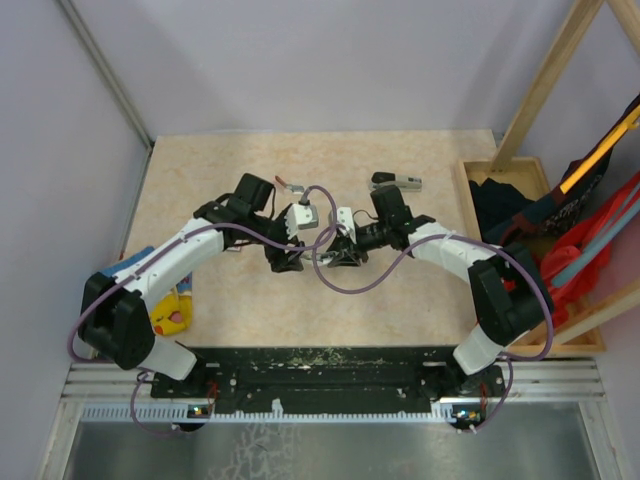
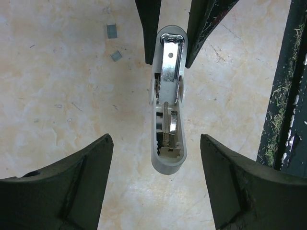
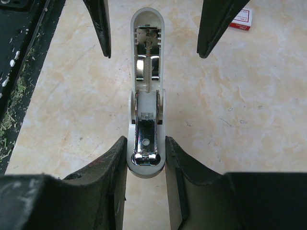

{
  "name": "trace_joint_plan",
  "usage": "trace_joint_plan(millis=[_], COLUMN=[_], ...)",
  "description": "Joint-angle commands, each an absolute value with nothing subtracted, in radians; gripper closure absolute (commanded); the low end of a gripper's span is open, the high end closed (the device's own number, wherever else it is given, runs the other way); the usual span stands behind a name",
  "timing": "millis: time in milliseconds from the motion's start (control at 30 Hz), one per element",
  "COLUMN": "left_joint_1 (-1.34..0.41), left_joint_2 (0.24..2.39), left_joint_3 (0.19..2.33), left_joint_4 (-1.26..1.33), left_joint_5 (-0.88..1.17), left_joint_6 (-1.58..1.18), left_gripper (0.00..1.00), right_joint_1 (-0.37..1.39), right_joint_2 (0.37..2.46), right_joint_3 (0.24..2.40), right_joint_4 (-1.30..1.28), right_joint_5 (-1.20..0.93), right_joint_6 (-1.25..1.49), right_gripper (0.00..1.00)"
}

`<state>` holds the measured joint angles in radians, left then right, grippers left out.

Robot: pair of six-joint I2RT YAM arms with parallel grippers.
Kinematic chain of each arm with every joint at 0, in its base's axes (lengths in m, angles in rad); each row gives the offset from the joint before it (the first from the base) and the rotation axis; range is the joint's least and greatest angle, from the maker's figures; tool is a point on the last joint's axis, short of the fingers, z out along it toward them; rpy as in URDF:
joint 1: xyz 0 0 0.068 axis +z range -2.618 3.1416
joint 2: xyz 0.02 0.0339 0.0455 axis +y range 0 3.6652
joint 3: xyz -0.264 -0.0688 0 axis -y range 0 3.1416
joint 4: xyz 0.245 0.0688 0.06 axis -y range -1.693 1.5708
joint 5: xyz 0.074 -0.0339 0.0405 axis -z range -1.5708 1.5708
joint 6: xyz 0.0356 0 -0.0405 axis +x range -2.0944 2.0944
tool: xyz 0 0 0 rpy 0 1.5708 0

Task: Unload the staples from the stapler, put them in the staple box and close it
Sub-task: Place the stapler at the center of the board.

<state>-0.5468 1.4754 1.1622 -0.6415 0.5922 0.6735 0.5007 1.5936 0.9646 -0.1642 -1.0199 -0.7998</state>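
The stapler (image 3: 146, 110) is light grey plastic with chrome inside, swung open flat, its spring and magazine facing the cameras. My right gripper (image 3: 146, 143) is shut on one rounded end of it. My left gripper (image 2: 156, 141) is open; the stapler's other end (image 2: 168, 143) lies between its fingers with wide gaps on both sides. In the top view the two grippers, left (image 1: 293, 262) and right (image 1: 338, 256), meet tip to tip at mid-table and hide the stapler. Two tiny grey staple strips (image 2: 112, 31) lie on the table beyond it.
A red-and-white small box (image 3: 241, 19) lies on the table. A slim dark and silver object (image 1: 395, 181) lies at the back. A wooden tray (image 1: 470, 200) with cloths stands at the right, a yellow item (image 1: 172, 315) at the left, and the black base rail (image 2: 288, 96) close by.
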Motion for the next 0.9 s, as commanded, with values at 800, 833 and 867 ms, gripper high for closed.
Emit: trace_joint_plan(millis=[800, 833, 867], left_joint_1=[-0.508, -0.496, -0.484], left_joint_2=[1.485, 1.485, 1.485], left_joint_3=[1.181, 1.181, 1.181], left_joint_4=[-0.657, -0.659, -0.661], left_joint_5=[0.678, 0.679, 0.682], left_joint_6=[0.713, 0.719, 0.727], left_gripper=[0.99, 0.99, 0.99], right_joint_1=[0.477, 0.472, 0.467], right_joint_2=[1.558, 1.556, 1.552], right_joint_3=[0.997, 0.996, 0.994], right_joint_4=[-0.083, -0.082, -0.08], right_joint_5=[-1.061, -1.061, -1.06], right_joint_6=[-0.745, -0.744, -0.744], right_gripper=[0.72, 0.69, 0.65])
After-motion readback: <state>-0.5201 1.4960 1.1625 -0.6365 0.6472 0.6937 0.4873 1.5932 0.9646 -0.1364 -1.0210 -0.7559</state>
